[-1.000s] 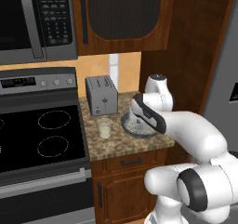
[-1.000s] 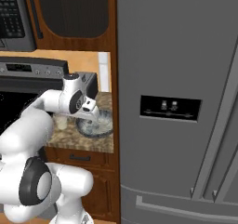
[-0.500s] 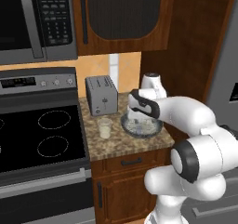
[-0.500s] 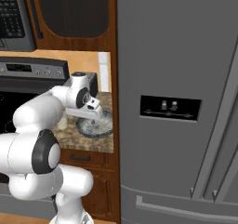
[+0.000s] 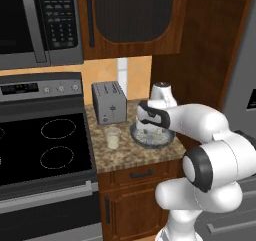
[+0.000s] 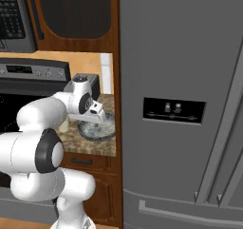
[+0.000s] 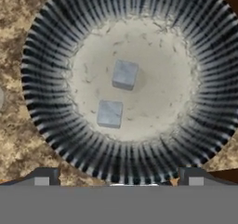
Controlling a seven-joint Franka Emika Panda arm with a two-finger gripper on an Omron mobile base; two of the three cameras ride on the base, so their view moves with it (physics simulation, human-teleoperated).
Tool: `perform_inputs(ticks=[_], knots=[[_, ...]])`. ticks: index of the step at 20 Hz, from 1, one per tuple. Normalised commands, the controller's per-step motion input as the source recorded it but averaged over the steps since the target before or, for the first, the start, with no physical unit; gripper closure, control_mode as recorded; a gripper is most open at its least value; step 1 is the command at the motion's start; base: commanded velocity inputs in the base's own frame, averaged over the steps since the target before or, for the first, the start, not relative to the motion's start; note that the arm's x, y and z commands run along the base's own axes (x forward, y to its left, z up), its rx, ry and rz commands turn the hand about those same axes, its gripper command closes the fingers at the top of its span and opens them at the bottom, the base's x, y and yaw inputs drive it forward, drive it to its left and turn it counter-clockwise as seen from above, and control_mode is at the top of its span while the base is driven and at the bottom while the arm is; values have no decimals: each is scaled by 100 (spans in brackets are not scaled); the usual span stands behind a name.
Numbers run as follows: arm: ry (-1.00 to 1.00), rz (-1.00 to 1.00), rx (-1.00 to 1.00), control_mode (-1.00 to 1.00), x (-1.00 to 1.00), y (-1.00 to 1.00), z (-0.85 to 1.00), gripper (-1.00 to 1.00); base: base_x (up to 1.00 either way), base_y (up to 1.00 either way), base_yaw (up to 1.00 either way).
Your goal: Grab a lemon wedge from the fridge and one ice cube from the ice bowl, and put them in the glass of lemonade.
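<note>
The ice bowl (image 7: 56,42), ribbed dark outside and pale inside, lies straight below my gripper (image 7: 118,179) and holds two grey ice cubes (image 7: 125,74) (image 7: 109,114). The gripper is open and empty, its fingertips (image 7: 44,176) wide apart above the bowl's near rim. On the counter the ice bowl (image 5: 150,137) sits right of the glass of lemonade (image 5: 113,137), with the gripper (image 5: 150,127) hanging over it. From the other side the gripper (image 6: 97,119) hovers above the bowl (image 6: 99,130). The fridge (image 6: 180,81) stands shut on the right. The lemon wedge is out of view.
A silver toaster (image 5: 110,102) stands behind the glass on the speckled counter (image 5: 125,157). A black stove top (image 5: 45,145) lies to the left, under a microwave (image 5: 40,25). A wooden cabinet (image 5: 130,15) hangs above the counter. The fridge's dispenser panel (image 6: 174,110) faces forward.
The hand has shifted a little to the left above the ice bowl while the elbow rose higher. The jaws stayed open.
</note>
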Motion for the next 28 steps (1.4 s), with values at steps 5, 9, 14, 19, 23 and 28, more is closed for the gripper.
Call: perform_inputs(ticks=[5,9,14,19,23,28], knots=[[-3,0,0,-100,42,0,0,-100,0,0,0],[4,0,0,-100,46,-6,-10,-100,0,0,0],[13,0,0,-100,20,-20,-24,-100,0,0,0],[15,0,0,-100,22,-2,3,-100,0,0,0],[8,0,0,-100,32,0,4,-100,0,0,0],[-8,0,0,-100,0,0,-28,-100,0,0,0]])
